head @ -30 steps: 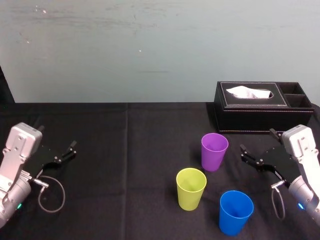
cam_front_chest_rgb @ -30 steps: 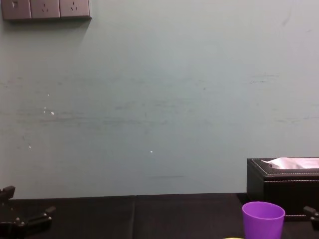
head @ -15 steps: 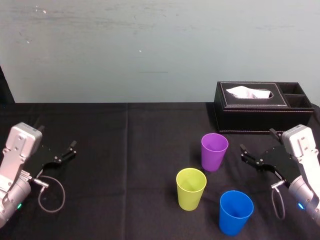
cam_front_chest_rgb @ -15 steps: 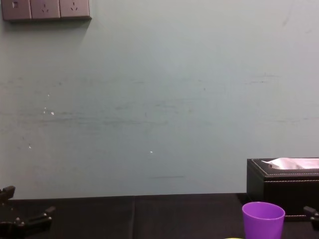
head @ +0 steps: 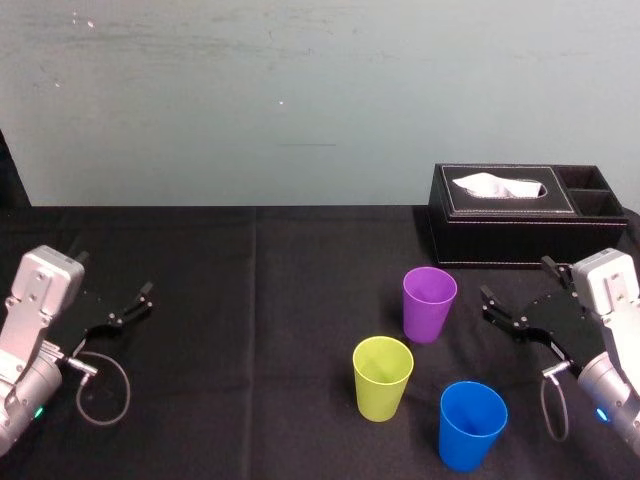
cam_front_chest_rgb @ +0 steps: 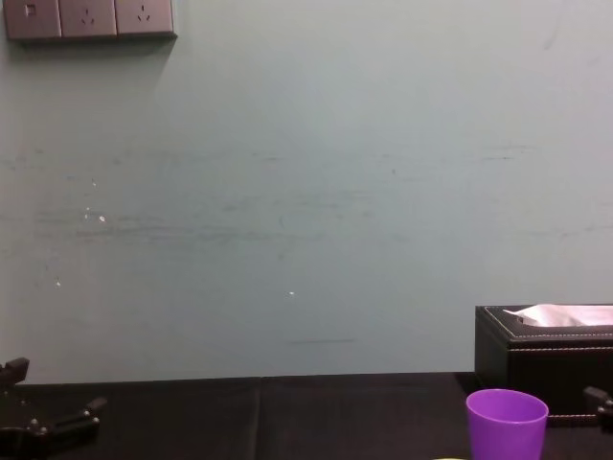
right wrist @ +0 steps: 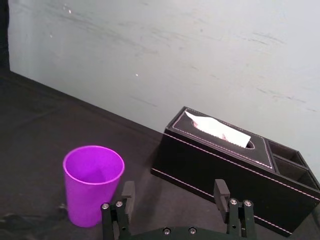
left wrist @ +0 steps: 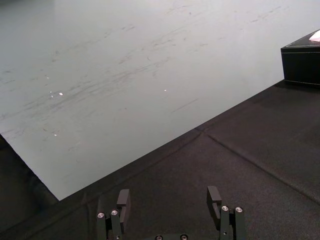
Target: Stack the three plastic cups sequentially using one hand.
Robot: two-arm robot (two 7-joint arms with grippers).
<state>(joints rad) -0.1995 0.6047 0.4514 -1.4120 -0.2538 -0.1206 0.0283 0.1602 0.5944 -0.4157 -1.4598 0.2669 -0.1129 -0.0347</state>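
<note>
Black tabletop [head: 250, 300]: purple cup [head: 430, 303] at twelve o'clock, yellow-green cup [head: 383, 377] at eight, blue cup [head: 472, 424] at five. Right end effector [head: 515, 281] at three, left end effector [head: 114, 274] at nine, both wide, empty. Cups look light, slippery; pinch the rim wall.

Chest view: purple cup [cam_front_chest_rgb: 507, 422] cut off at its base, tissue box [cam_front_chest_rgb: 536, 369] cropped at the right edge.
</note>
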